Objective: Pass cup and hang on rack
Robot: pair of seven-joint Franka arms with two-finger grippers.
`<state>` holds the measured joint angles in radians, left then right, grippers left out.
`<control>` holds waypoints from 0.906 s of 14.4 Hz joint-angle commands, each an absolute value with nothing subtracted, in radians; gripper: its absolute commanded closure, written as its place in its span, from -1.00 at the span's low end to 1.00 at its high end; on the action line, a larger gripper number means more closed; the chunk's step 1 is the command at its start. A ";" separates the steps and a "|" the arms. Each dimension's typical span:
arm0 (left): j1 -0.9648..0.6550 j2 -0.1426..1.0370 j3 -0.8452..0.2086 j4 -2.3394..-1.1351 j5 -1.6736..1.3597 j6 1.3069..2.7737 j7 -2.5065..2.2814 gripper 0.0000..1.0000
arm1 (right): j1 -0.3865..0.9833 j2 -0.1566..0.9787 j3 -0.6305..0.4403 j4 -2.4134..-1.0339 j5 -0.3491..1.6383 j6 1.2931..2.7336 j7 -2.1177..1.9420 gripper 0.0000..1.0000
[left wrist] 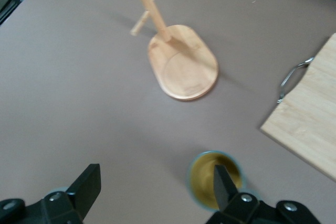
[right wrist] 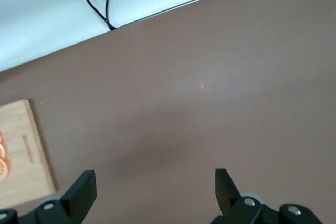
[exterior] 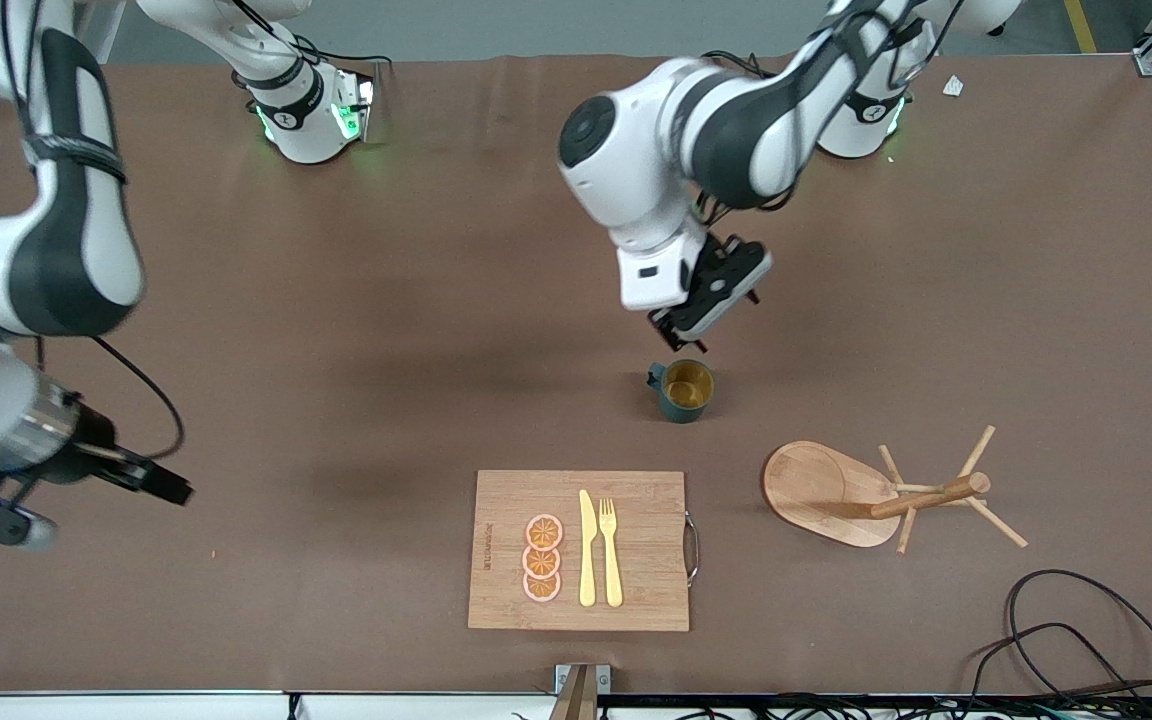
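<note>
Teal-green cup (exterior: 685,390) upright on the desk (exterior: 386,330), yellow inside showing | left end effector (exterior: 678,334) well above it, fingers spread wide, one finger (left wrist: 222,184) over the rim, nothing held | rack (exterior: 876,492) stands upright near the cup | right end effector (right wrist: 152,190) open, empty, moving over bare desk, partly cut off in front view

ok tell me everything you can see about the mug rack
The rack is a light wooden mug tree: an oval dished base, a central post and several thin angled pegs. It stands on the brown table, toward the left arm's end, beside the cutting board and nearer the front camera than the cup. Nothing hangs on it or touches it.
</note>
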<state>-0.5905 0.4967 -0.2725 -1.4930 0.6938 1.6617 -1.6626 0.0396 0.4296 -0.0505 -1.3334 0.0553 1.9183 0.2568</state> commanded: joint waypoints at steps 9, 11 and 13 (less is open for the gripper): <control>-0.793 0.845 -0.259 -1.405 1.124 1.704 -2.086 -0.86 | -0.132 0.202 -0.035 -1.289 0.041 1.703 -0.074 -1.00; -0.807 0.861 -0.253 -1.407 1.123 1.698 -2.129 -0.85 | -0.124 0.190 -0.034 -1.290 0.034 1.521 -0.066 -1.00; -0.808 0.868 -0.255 -1.408 1.115 1.687 -2.170 -0.86 | -0.118 0.158 -0.031 -1.317 0.026 1.465 -0.063 -1.00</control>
